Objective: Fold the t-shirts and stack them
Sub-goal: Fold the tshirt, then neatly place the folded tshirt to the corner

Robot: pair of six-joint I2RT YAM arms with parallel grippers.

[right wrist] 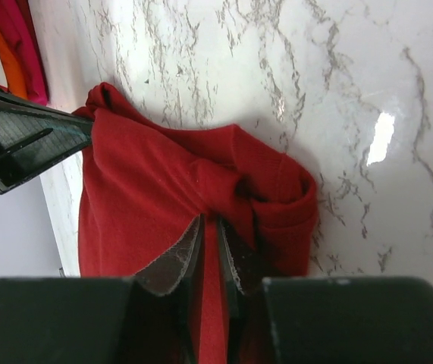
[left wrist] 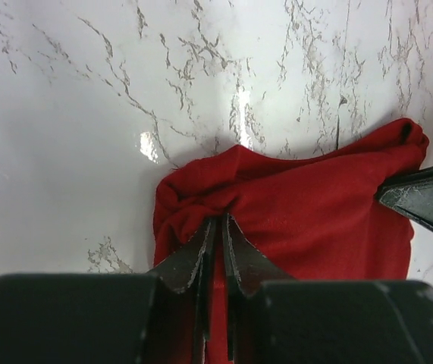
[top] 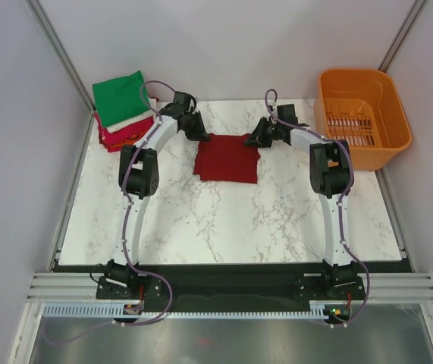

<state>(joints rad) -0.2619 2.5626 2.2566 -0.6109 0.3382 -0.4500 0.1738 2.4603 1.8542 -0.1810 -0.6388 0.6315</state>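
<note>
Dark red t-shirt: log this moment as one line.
left hand: shut on dark red t-shirt, far-left corner | right hand: shut on its far-right corner | stack: far left, green t-shirt on top

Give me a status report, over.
Left gripper and right gripper shut on red shirt, far corners. Stack and basket off to the sides, not in the way.

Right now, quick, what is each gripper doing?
Left gripper: closed, pinching the dark red t-shirt.
Right gripper: closed, pinching the same t-shirt.
</note>
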